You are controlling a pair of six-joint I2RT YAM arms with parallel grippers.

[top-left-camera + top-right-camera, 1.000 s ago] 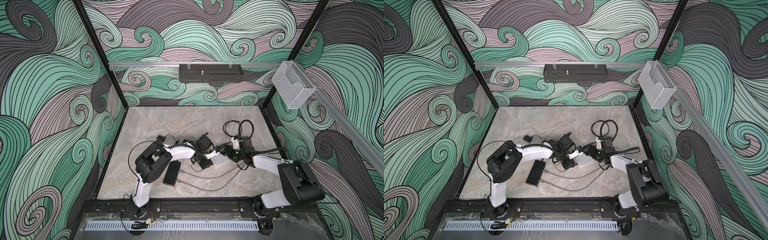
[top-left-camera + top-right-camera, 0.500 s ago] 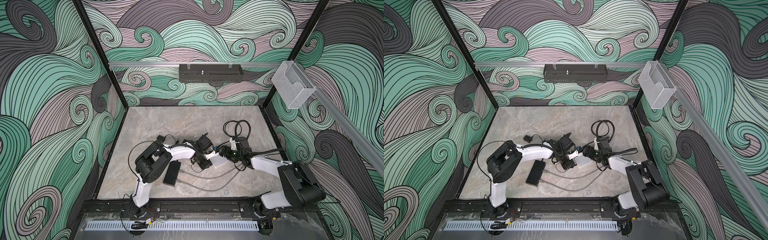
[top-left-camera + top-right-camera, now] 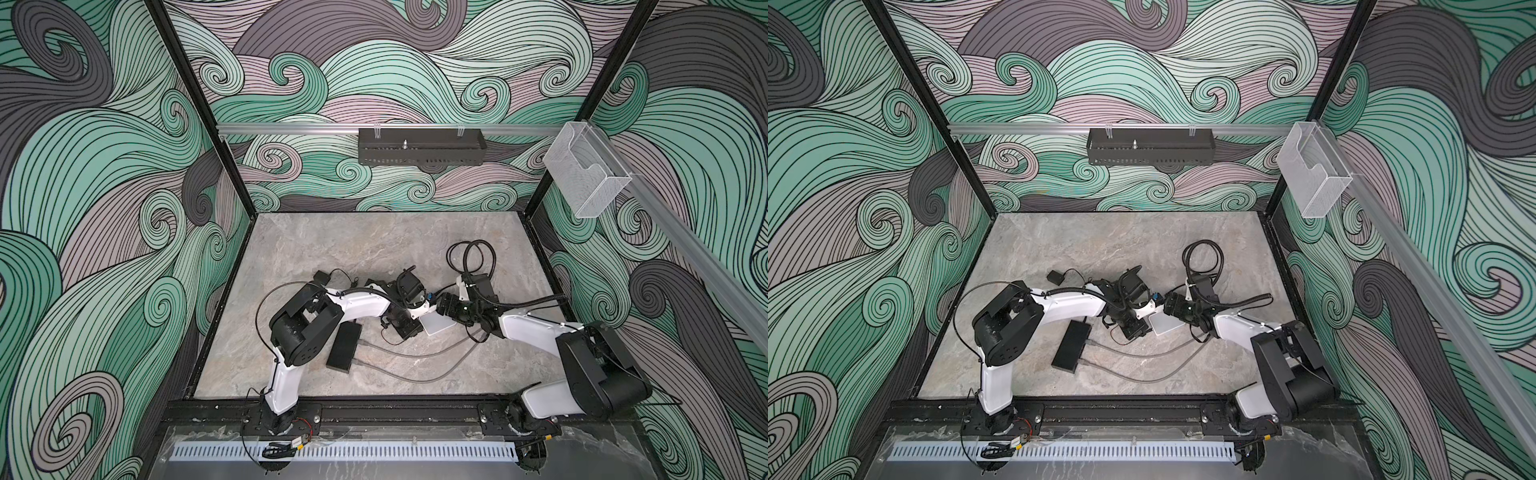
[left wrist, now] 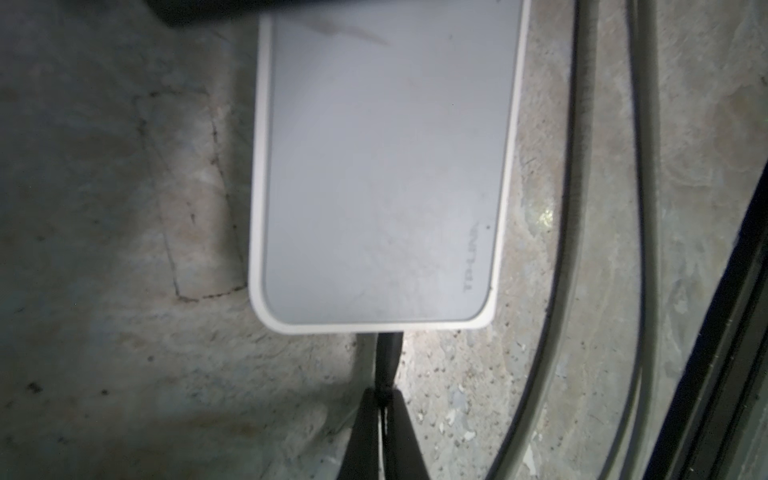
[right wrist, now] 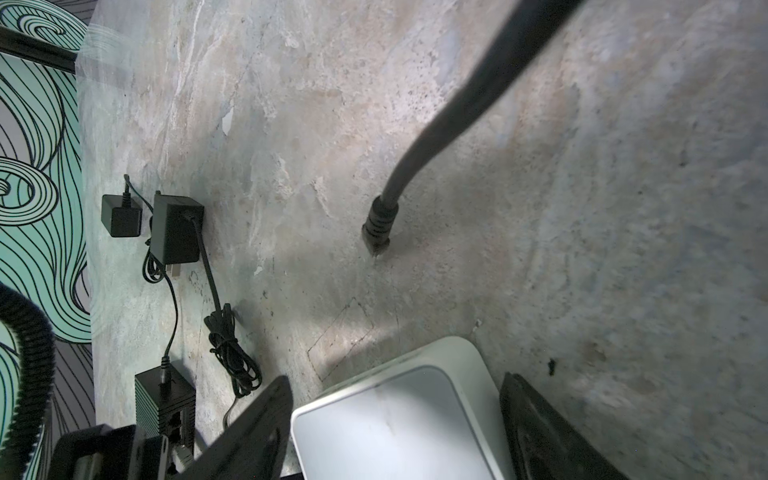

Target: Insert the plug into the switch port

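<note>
The white switch (image 3: pixel 439 326) (image 3: pixel 1166 326) lies flat mid-table. In the left wrist view a thin black plug (image 4: pixel 385 357) reaches from my left gripper (image 4: pixel 384 401) to the switch's (image 4: pixel 382 166) short edge. That gripper is shut on the plug's rear end; the port itself is hidden. In both top views the left gripper (image 3: pixel 420 323) (image 3: pixel 1149 324) sits at the switch's left end. My right gripper (image 5: pixel 395 378) (image 3: pixel 441 315) is open over the switch (image 5: pixel 399 428). Its fingers (image 5: pixel 257 419) stand close beside two opposite sides; contact does not show.
A loose black cable end (image 5: pixel 378 226) with a ribbed boot touches the table beyond the switch, its coil (image 3: pixel 471 259) at back right. Two black adapters (image 5: pixel 174 232) lie left. A dark box with ports (image 5: pixel 166 407) and a long black box (image 3: pixel 344 347) trail grey cables (image 3: pixel 415 355).
My right gripper has moved only a little left at the switch and its jaws have narrowed slightly. The left gripper and the plug have stayed put.
</note>
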